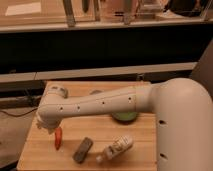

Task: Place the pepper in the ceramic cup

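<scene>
The pepper (pixel 58 138) is a small red-orange chili lying on the wooden table (pixel 145 150) at the front left. My gripper (pixel 49 127) is right above it, at the pepper's far end, at the tip of the white arm that crosses the table from the right. I cannot tell whether the pepper is held. A small grey rim, seemingly the ceramic cup (pixel 95 92), peeks out behind the arm at the back middle, mostly hidden.
A grey rectangular block (pixel 82 150) lies just right of the pepper. A white bottle (pixel 116 148) lies on its side near the front. A green bowl (pixel 125 117) sits partly under the arm. The table's left edge is close to the gripper.
</scene>
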Motion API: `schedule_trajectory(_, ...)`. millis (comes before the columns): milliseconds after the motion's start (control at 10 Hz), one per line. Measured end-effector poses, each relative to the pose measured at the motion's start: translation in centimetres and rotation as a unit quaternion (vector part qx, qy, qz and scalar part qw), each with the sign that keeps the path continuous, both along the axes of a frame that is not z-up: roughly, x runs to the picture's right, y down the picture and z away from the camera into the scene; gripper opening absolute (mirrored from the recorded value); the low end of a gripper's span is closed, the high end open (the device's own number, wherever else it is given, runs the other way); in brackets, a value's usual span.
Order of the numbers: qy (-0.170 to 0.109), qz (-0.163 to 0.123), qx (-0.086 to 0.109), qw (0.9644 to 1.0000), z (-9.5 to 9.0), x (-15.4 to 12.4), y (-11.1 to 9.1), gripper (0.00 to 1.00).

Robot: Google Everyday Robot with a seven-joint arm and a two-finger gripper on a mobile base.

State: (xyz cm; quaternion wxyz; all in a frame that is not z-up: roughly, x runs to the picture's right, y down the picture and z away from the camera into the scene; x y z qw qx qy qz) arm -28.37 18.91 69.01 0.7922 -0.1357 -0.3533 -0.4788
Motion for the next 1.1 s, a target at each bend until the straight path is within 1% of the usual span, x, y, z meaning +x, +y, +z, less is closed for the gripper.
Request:
schedule_trajectory(200,-0.003,0.000,-0.003,1.0000,0.08,0.12,-0.12,0.54)
schedule_trajectory(300,-0.006,-0.002,-0.004,1.0000,0.08,-0.02,-0.21,0.64)
schedule_trajectory(400,-0.008,-0.003,-0.006,1.0000,0.13,0.05,-0.21,0.72)
schedule_trajectory(500,-0.009,-0.003,-0.007,0.9999,0.16,0.22,-0.24,0.79)
schedule_trajectory(600,-0.011,-0.004,-0.008,0.9999,0.35,0.30,-0.25,0.79)
schedule_trajectory(700,-0.013,-0.006,-0.009,0.9999,0.48,0.28,-0.07,0.75)
schedule_trajectory(800,-0.015,-0.008,-0.010,0.9998,0.58,0.29,0.14,0.66)
schedule_trajectory(900,-0.017,-0.009,-0.011,0.9998,0.69,0.37,0.25,0.61)
schedule_trajectory(1000,-0.018,-0.008,-0.012,0.9997,0.79,0.59,0.20,0.51)
schedule_trajectory(1100,-0.019,-0.008,-0.013,0.9997,0.88,0.81,0.14,0.44)
